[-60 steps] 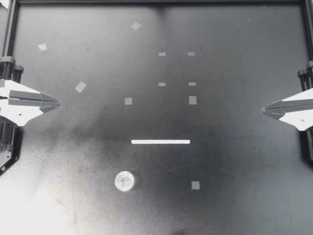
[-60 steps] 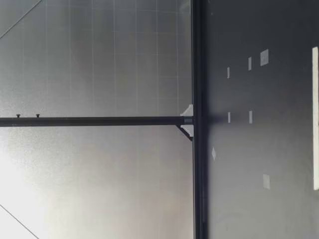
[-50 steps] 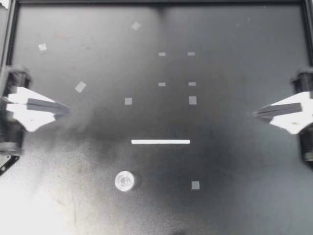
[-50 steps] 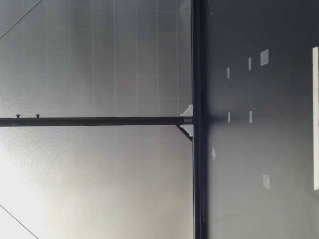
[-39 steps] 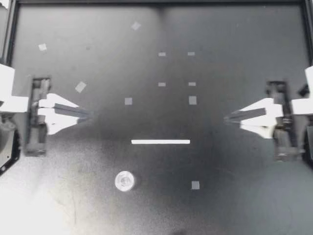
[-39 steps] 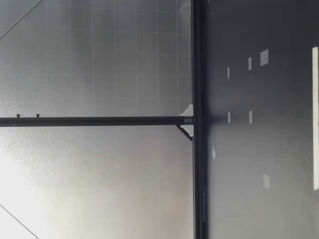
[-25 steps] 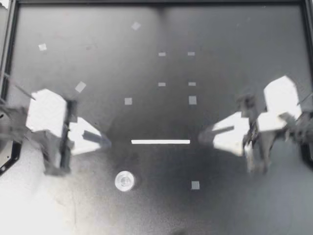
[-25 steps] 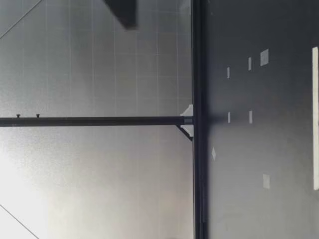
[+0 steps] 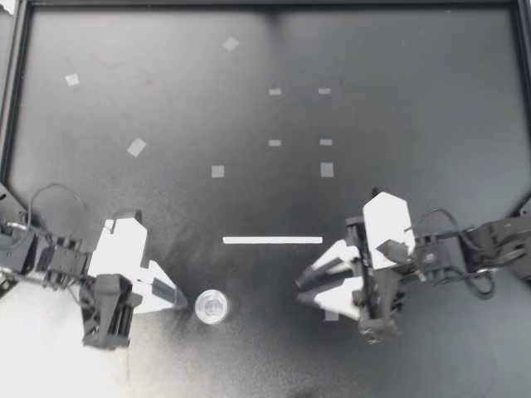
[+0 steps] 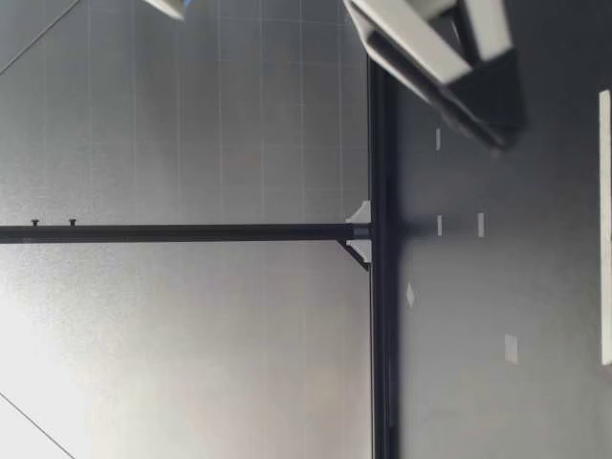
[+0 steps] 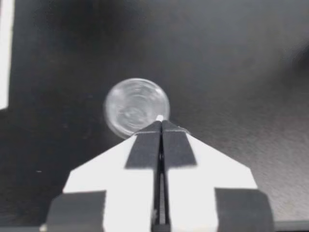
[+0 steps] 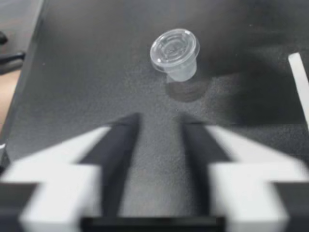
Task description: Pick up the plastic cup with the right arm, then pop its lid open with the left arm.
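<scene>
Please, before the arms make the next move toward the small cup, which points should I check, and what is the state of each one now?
1. Cup stands upright on table: ok.
2. Left pincer open for a grasp: not ok, it is shut.
3. Left pincer clear of cup: cannot tell; its tip is right at the rim.
4. Right pincer open: ok.
5. Right pincer aimed at cup: ok, apart from it.
6. Bare table between right pincer and cup: ok.
</scene>
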Tool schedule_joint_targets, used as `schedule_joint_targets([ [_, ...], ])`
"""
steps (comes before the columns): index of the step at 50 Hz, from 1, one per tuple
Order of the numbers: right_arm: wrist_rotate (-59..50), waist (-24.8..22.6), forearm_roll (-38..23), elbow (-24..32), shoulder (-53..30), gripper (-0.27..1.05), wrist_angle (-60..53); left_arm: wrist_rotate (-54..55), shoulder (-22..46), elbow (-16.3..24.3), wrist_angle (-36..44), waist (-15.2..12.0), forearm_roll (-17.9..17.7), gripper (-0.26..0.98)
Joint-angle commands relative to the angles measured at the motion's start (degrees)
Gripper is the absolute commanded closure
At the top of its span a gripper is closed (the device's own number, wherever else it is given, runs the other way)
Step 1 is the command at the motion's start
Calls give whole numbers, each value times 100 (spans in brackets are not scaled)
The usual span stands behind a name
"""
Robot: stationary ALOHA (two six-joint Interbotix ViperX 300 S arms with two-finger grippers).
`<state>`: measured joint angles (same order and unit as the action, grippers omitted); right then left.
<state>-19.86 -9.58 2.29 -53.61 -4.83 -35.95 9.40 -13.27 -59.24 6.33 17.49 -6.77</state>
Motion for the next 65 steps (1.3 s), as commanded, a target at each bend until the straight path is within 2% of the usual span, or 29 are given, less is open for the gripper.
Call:
schedule_joint_targets([
  [1, 18, -35, -9, 255, -105, 7, 9, 0, -53, 123, 9, 141, -9, 79],
  [14, 70, -26, -18, 870, -773, 10, 299, -44, 70, 44, -264, 185, 35, 79],
  [28, 272, -26, -18, 1441, -1371, 10, 334, -615, 686, 123, 457, 176, 62, 79],
  [37, 466, -26, -26, 1758, -1635, 10, 483, -747, 1072, 123, 993, 79, 35, 79],
  [52, 624, 35, -18, 2118, -1916, 10, 817, -861, 729, -44, 1055, 0, 35, 79],
  [65, 694, 105, -18, 2382, -2065, 10, 879, -1063, 729, -70, 1125, -167, 26, 79],
])
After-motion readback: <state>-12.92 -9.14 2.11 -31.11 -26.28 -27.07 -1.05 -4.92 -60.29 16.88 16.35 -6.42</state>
